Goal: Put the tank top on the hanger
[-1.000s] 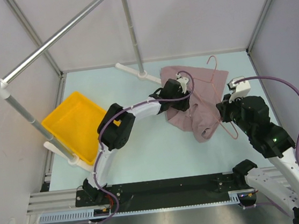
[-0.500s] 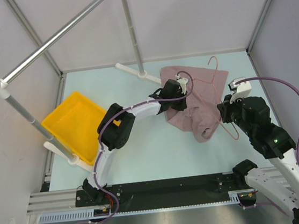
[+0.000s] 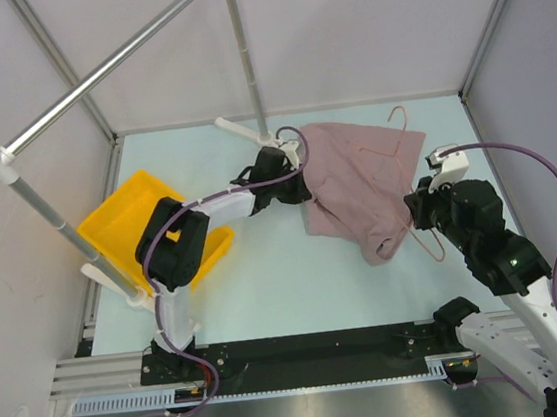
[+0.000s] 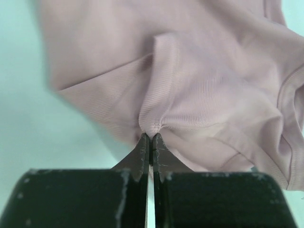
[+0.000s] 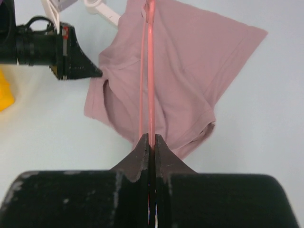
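Tension matters — left gripper [image 4: 150, 137] pinched shut on a tank top [image 4: 204, 85] fold, right gripper [image 5: 150, 138] clamped on the hanger [image 5: 151, 71] wire — so spread the cloth gently before threading.

Likely a lab test cell: plain panel walls [image 3: 369, 27], aluminium frame posts [image 3: 492, 23], pale table [image 3: 296, 277].

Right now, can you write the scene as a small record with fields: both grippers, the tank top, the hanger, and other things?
left gripper: shut, pinching an edge fold of the tank top
right gripper: shut on the hanger wire
tank top: lying rumpled on the table, not hung
hanger: held in the air above the tank top, hook pointing away from the arms
other: yellow bin at left, grey rail above it
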`<move>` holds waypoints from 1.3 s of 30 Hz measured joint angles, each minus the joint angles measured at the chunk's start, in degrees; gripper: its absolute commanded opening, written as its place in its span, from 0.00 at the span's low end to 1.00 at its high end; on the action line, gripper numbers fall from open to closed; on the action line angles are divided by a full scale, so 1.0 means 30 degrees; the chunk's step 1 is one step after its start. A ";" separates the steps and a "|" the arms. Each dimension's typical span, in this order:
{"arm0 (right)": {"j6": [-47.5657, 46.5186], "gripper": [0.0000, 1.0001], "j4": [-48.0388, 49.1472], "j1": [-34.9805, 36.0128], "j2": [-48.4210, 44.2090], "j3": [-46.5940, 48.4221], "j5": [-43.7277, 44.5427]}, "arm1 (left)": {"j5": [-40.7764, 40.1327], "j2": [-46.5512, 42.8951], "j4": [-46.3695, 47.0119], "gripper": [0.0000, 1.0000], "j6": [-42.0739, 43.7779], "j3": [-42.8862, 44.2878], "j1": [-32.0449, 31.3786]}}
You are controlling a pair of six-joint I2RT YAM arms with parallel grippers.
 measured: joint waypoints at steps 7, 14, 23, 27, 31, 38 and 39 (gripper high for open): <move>-0.0007 0.00 -0.1020 0.0503 0.0393 0.0000 -0.2062 | 0.0692 -0.0903 0.0481 0.00 -0.0532 -0.0976 0.1464; -0.0022 0.00 -0.1909 0.3315 0.1931 0.0102 -0.2506 | 0.2769 -0.1800 0.2033 0.00 -0.1224 -0.2251 0.2382; -0.0015 0.00 -0.2033 0.3585 0.2412 0.0095 -0.2433 | 0.5676 -0.2492 0.4299 0.00 -0.2863 -0.4153 0.3446; -0.0022 0.00 -0.1770 0.3585 0.2667 0.0087 -0.2484 | 0.7155 -0.2732 0.5275 0.00 -0.3716 -0.4401 0.3504; -0.0015 0.00 -0.0991 0.3592 0.3140 -0.0197 -0.2732 | 0.8816 -0.3526 0.6798 0.00 -0.5231 -0.4736 0.3497; 0.0262 0.00 0.1661 0.3927 0.2914 -0.1632 -0.3111 | 1.0681 -0.5552 1.0484 0.00 -0.8641 -0.5268 0.3504; 0.0335 0.00 0.2113 0.4029 0.2820 -0.1843 -0.3140 | 1.0848 -0.5719 1.1067 0.00 -0.9114 -0.5413 0.3504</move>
